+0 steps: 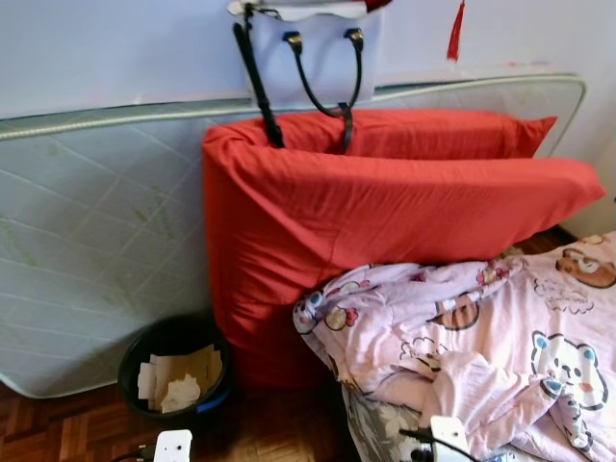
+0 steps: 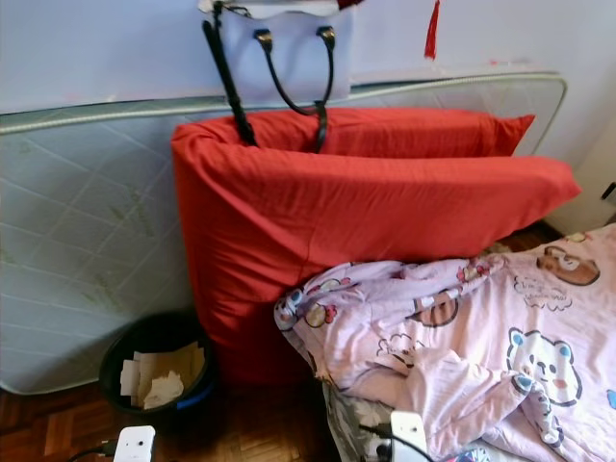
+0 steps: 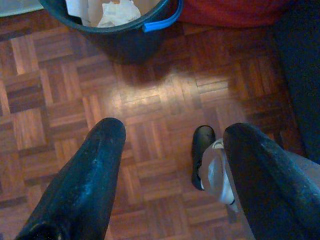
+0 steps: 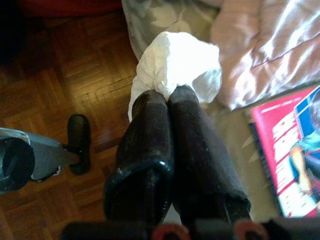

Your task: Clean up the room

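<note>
A quilted mattress (image 1: 87, 241) stands on its long edge against the pale wall, most likely stored that way to free floor space. Leaning against it are two big red cushions (image 1: 385, 212), and a pale handbag (image 1: 313, 48) hangs above them from the wall, its dark straps trailing over the top cushion. To the robot's right, a pink cartoon-print duvet (image 1: 481, 337) lies bunched on a bed, spilling toward the cushions. On the parquet floor (image 3: 150, 135) beside the lower cushion, just in front of the mattress, sits a dark waste bin (image 1: 175, 375) with a blue handle, already partly full of crumpled paper scraps (image 1: 178, 380); it looks like the natural destination for rubbish.

The right gripper (image 4: 168, 95) hangs over the bed's edge, its two black fingers pressed together and pinching a crumpled white tissue (image 4: 175, 62), seemingly picked up as litter. A red magazine (image 4: 290, 150) lies on the bed beside it. The left gripper (image 3: 172, 150) hangs over bare floor a short way from the bin, fingers spread apart and holding nothing, perhaps kept free. The tissue appears ready to carry across to the bin.
</note>
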You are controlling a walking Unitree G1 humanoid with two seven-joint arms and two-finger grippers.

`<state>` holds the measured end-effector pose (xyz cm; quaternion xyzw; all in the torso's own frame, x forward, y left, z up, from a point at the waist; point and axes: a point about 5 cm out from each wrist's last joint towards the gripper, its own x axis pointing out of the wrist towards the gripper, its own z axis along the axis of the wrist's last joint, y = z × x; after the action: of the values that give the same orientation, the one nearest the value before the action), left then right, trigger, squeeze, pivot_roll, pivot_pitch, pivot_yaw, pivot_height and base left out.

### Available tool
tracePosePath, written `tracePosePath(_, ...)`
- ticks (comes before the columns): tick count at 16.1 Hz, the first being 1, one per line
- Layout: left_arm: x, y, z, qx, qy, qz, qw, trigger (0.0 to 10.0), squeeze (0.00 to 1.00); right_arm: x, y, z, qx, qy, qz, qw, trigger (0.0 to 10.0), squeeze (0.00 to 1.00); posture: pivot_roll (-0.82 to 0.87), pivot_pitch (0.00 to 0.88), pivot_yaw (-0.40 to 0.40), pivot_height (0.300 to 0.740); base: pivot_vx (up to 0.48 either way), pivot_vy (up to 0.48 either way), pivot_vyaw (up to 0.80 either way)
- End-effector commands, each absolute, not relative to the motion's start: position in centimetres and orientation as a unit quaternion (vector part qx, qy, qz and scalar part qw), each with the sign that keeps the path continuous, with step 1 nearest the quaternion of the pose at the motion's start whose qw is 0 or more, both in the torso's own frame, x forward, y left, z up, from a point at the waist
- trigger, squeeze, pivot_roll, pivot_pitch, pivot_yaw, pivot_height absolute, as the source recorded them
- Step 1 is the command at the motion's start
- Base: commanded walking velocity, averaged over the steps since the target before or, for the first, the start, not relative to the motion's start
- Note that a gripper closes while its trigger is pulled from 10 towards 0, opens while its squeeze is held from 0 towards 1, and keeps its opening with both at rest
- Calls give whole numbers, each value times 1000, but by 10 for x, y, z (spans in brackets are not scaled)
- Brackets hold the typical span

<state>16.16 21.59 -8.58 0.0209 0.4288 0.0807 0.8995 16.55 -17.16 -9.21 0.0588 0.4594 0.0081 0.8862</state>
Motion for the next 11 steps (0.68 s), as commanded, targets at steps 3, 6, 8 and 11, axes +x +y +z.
tracePosePath(3,162,215,-86,20,434,78,897,10000,0,164,-157,-94,62,463,13,884,10000,0,110,0,-52,740,0,326,0)
tracePosePath(6,162,216,-86,20,434,78,898,10000,0,168,-144,-93,63,463,18,884,10000,0,112,0,-52,740,0,326,0)
tracePosePath(8,162,216,-86,21,434,77,897,10000,0,173,-135,-91,65,459,23,886,10000,0,114,0,-53,740,0,403,0)
tracePosePath(11,162,216,-86,21,434,78,897,10000,0,176,-126,-89,66,457,28,887,10000,0,114,0,-53,740,0,480,0)
